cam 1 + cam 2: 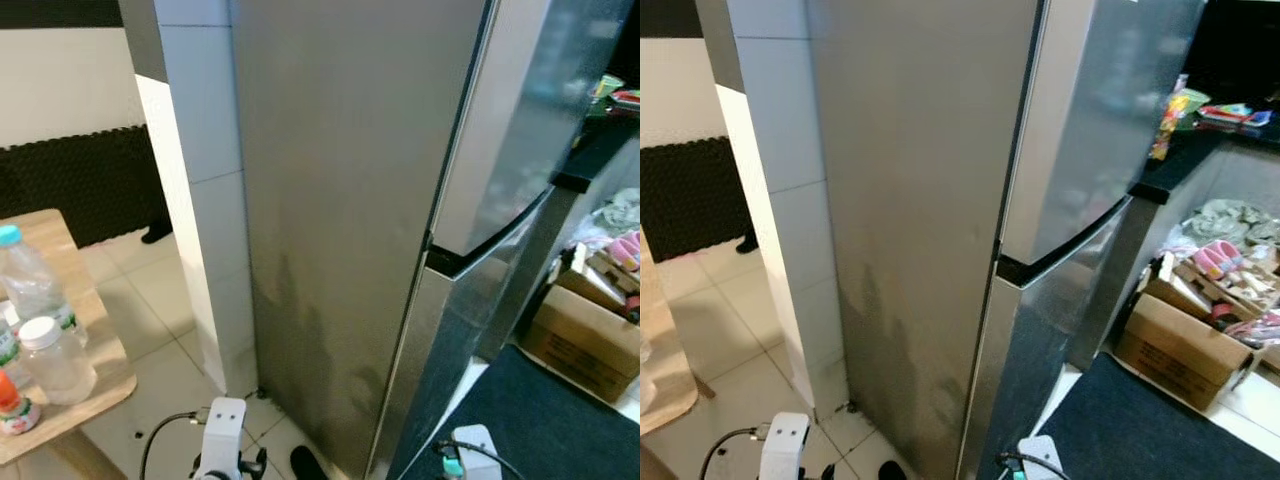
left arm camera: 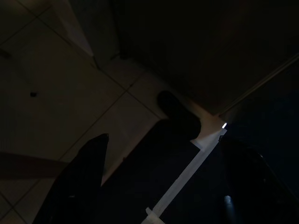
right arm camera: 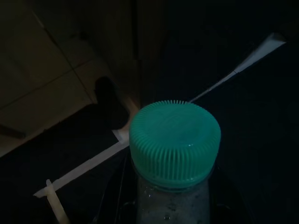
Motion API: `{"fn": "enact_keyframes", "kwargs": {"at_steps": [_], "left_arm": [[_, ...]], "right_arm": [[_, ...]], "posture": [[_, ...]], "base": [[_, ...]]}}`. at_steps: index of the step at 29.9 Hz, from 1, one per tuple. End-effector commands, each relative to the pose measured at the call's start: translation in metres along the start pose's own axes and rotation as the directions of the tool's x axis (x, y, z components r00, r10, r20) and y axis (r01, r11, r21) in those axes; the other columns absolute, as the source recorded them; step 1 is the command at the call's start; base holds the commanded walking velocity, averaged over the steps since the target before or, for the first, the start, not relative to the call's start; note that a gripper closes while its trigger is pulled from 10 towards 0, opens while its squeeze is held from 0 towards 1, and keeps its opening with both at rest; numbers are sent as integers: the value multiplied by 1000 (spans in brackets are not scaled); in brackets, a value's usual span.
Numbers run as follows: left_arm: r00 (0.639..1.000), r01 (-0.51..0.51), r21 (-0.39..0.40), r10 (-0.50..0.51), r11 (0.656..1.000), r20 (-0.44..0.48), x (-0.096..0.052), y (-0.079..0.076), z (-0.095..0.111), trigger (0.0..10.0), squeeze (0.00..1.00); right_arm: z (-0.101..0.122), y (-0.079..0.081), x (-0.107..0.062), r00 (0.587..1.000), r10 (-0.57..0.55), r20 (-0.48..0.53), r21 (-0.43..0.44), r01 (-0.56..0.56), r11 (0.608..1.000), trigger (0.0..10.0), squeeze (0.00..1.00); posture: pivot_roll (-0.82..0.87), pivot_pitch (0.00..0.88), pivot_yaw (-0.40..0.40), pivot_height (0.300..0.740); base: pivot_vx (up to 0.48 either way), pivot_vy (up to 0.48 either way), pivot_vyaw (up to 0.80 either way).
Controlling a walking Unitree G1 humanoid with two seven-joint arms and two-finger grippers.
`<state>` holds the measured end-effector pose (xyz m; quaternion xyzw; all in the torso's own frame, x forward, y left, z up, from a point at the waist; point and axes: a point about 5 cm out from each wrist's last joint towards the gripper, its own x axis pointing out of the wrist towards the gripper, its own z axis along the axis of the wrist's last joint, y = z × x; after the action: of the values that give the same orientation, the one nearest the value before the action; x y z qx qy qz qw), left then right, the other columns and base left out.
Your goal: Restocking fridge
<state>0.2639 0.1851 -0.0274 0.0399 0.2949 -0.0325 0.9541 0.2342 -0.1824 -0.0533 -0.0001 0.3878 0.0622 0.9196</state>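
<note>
The steel fridge (image 1: 340,220) stands right in front of me, seen from its corner, with its upper door (image 1: 540,110) and lower door (image 1: 450,350) both closed. In the right wrist view a clear bottle with a ribbed green cap (image 3: 175,140) sits close to the camera. My right gripper (image 3: 172,212) is shut on it below the cap, low beside the lower door. My left gripper (image 2: 163,140) hangs open over the floor tiles, with nothing between its fingers (image 2: 79,177).
A wooden table (image 1: 60,250) at the left carries four bottles (image 1: 30,285). A white tiled column (image 1: 205,200) adjoins the fridge. A dark mat (image 1: 540,420) lies before the doors. A cardboard box (image 1: 585,340) and clutter sit under a black counter (image 1: 1200,140).
</note>
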Motion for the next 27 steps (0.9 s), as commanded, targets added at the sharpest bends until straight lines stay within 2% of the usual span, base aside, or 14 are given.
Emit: {"fn": "enact_keyframes", "kwargs": {"at_steps": [1, 11, 27], "left_arm": [[999, 23, 21, -22, 1000, -25, -2, -5, -8, 10000, 0], [999, 26, 35, -24, 999, -32, -3, -4, -10, 10000, 0], [999, 34, 26, -33, 999, -42, -4, -3, -13, 10000, 0]], "right_arm": [[0, -3, -1, 1000, -7, 14, 3, 7, 1000, 10000, 0], [0, -2, -1, 1000, -4, 13, 2, 4, 1000, 10000, 0], [0, 0, 0, 1000, 1, 12, 0, -1, 1000, 10000, 0]], "posture": [[-64, 46, -32, 740], [-63, 47, -31, 740], [-67, 48, -26, 740]], "base": [[0, -401, 0], [0, -432, 0], [0, 0, 0]]}}
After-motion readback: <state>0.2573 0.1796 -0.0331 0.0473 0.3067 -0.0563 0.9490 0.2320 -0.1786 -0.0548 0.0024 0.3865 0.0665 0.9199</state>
